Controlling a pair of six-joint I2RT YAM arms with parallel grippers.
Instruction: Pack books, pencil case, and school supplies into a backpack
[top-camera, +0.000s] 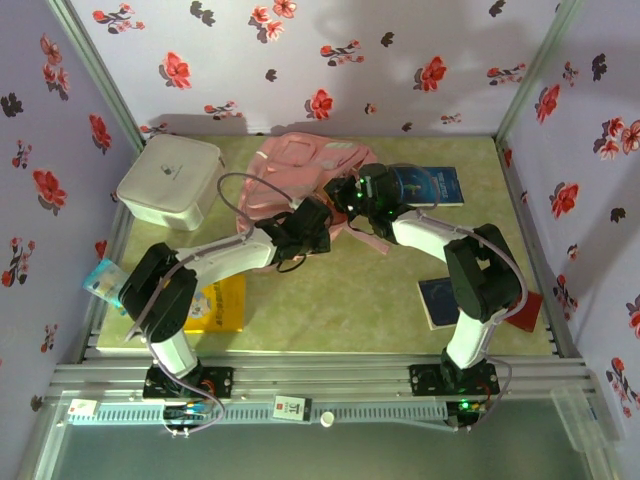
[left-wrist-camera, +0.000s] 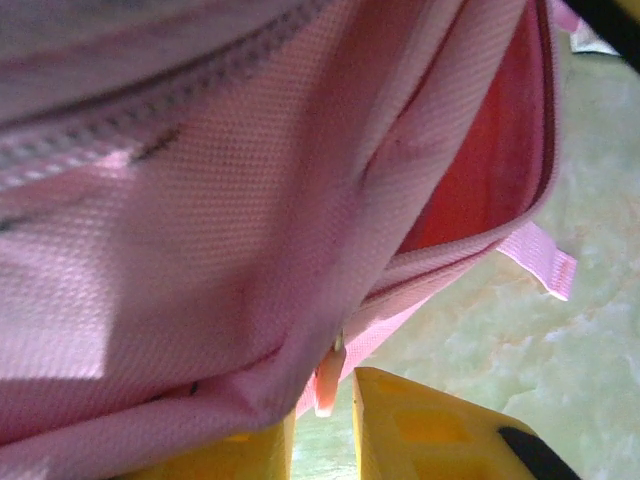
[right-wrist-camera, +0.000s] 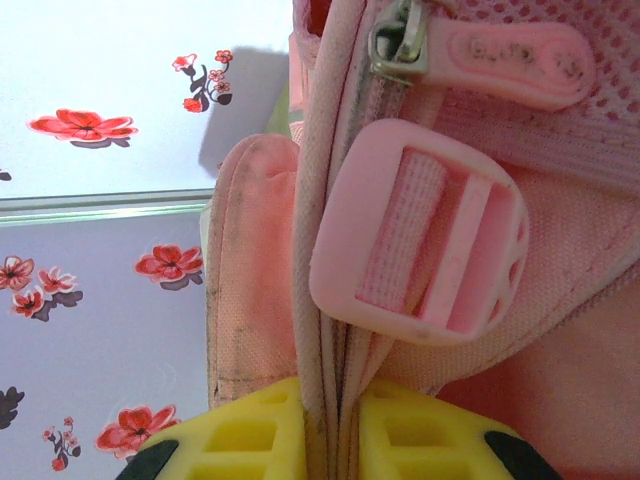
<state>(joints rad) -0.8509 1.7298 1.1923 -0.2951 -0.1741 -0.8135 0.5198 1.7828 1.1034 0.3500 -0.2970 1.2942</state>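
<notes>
You have both grippers at the backpack (top-camera: 295, 165).
Your right gripper (right-wrist-camera: 332, 415) is clamped on it. The left gripper (left-wrist-camera: 322, 425) is nearly together, but I cannot tell whether it grips.

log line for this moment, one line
backpack: on table | left gripper: nearly shut at backpack lower edge | right gripper: shut on backpack seam | yellow book, two blue books: on table, unpacked

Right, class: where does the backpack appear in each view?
Top external: backpack, back centre of the table.
Left wrist: backpack top and left, table lower right.
Right wrist: backpack centre and right, floral wall left.
Shared landmarks: table links top and left wrist; wall links top and right wrist.
</notes>
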